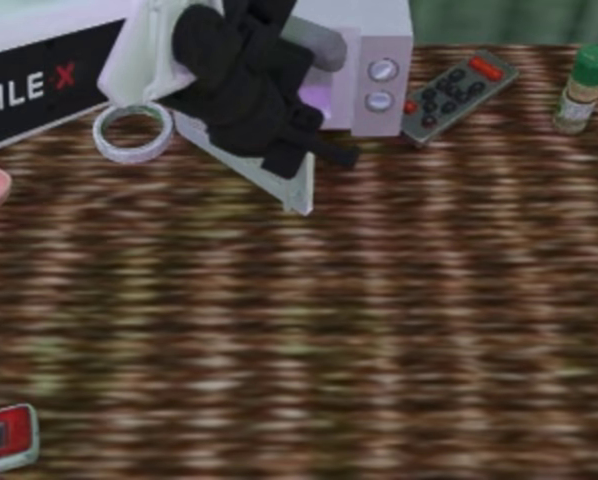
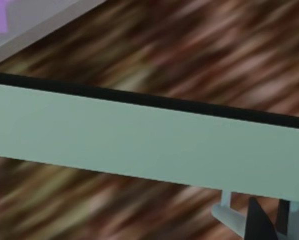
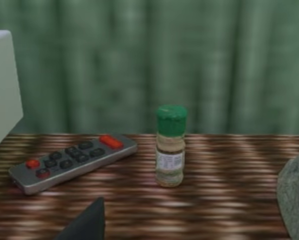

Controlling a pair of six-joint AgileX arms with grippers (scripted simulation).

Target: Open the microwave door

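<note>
**Door partly swung out: keep the pull on an arc**

The boxy pale grey-lavender microwave point(image 1: 379, 50) sits at the bench's far edge, left of centre. Its flat pale grey door point(image 1: 264, 170) already stands angled out from the cavity, free edge pointing toward the near side. Your left end effector point(image 1: 319, 150) is at that free edge by the slim bar handle point(image 2: 229, 217); whether its fingers grip the bar, you cannot tell from these views. Judging from the angle, follow the hinge's arc leftward rather than pulling straight, so the bar does not slip free. Mind the white tape ring point(image 1: 132, 132) just beside the door's hinge side.

The right arm is parked off the top view.

Readable writing: "ILE X" on the black panel point(image 1: 44, 80) at the far left corner. The green-capped spice jar's point(image 3: 170, 146) label is unreadable.
</note>
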